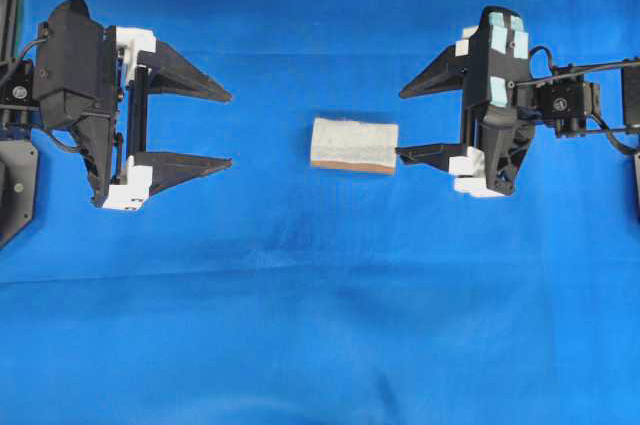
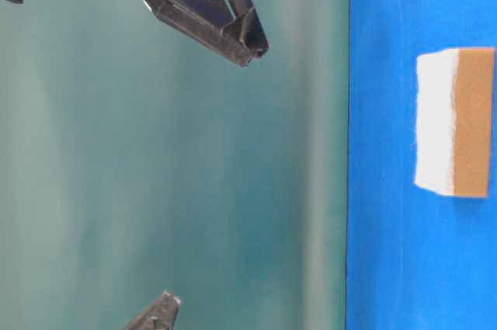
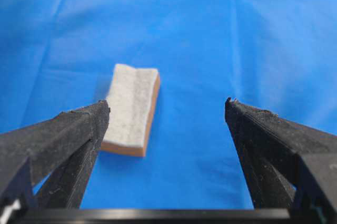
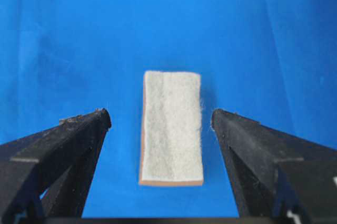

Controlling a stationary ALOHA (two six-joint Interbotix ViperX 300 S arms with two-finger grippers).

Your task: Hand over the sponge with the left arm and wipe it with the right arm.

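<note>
The sponge [image 1: 353, 145] lies flat on the blue cloth, grey-white face up over a thin tan layer, midway between the two arms. My left gripper [image 1: 230, 129] stands open to its left, a gap away, with nothing between its fingers. In the left wrist view the sponge [image 3: 129, 108] lies ahead, toward the left finger [image 3: 79, 134]. My right gripper [image 1: 400, 125], with teal tape strips, is open close to the sponge's right end. In the right wrist view the sponge [image 4: 172, 129] lies lengthwise between and just beyond the fingertips of the right gripper [image 4: 160, 116], untouched.
A blue cloth [image 1: 320, 325] with soft wrinkles covers the whole table. The table-level view is turned sideways: the sponge [image 2: 454, 132] shows its tan side, and black finger tips [image 2: 233, 31] hang before a teal-green backdrop [image 2: 194, 175].
</note>
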